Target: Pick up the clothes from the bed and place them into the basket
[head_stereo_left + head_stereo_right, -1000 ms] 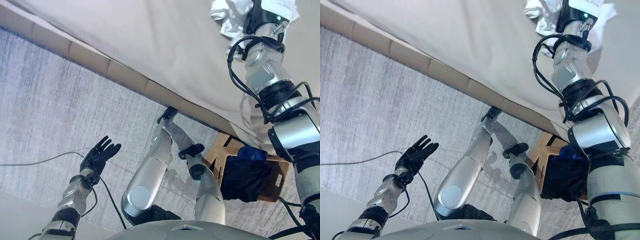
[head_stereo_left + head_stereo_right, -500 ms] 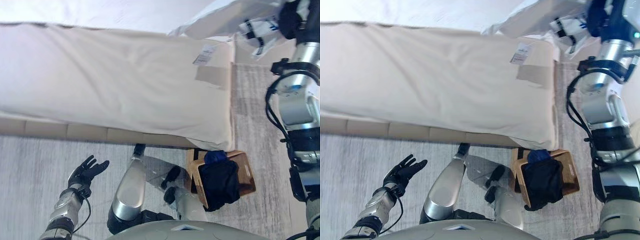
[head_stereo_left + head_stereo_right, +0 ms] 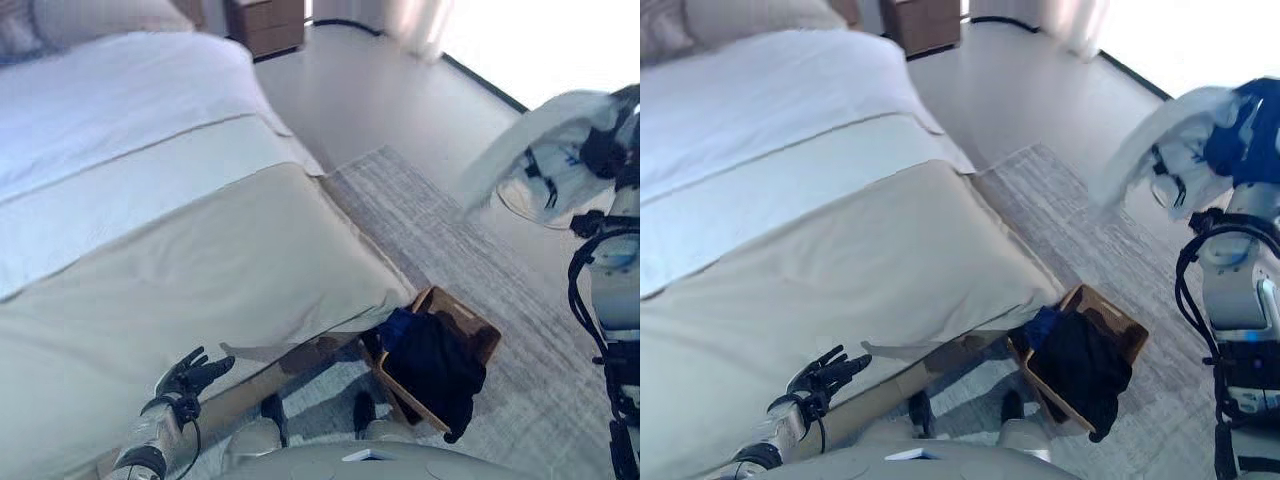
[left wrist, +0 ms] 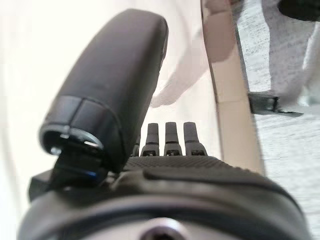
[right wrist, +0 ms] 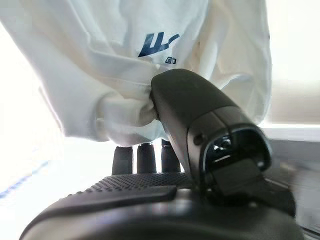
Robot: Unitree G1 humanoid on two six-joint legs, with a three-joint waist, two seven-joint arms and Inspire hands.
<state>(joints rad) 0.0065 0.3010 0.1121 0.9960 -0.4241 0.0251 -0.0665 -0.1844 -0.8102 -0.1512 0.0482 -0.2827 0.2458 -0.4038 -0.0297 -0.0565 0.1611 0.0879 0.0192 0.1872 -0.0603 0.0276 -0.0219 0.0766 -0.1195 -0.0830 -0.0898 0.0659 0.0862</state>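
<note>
A white garment [image 3: 545, 140] with dark print hangs high at the right, clear of the bed, pinched in my right hand [image 3: 1240, 140]. In the right wrist view the thumb [image 5: 200, 115] presses the white cloth [image 5: 150, 55] against the fingers. A wooden basket [image 3: 478, 338] sits on the rug by the bed's corner, below and left of that hand, with dark and blue clothes [image 3: 430, 365] draped in it. My left hand [image 3: 190, 375] hovers open by the bed's near edge, holding nothing; its straight fingers [image 4: 170, 137] show over the beige cover.
The bed [image 3: 150, 230] with beige cover and white sheet fills the left and middle. A grey rug [image 3: 450, 250] lies beside it on a pale floor. A wooden nightstand [image 3: 270, 25] stands at the far end.
The whole picture has swung, so the camera moved. My right hand with the white garment has left the bed and now hangs over the floor at the right. The left hand stays open.
</note>
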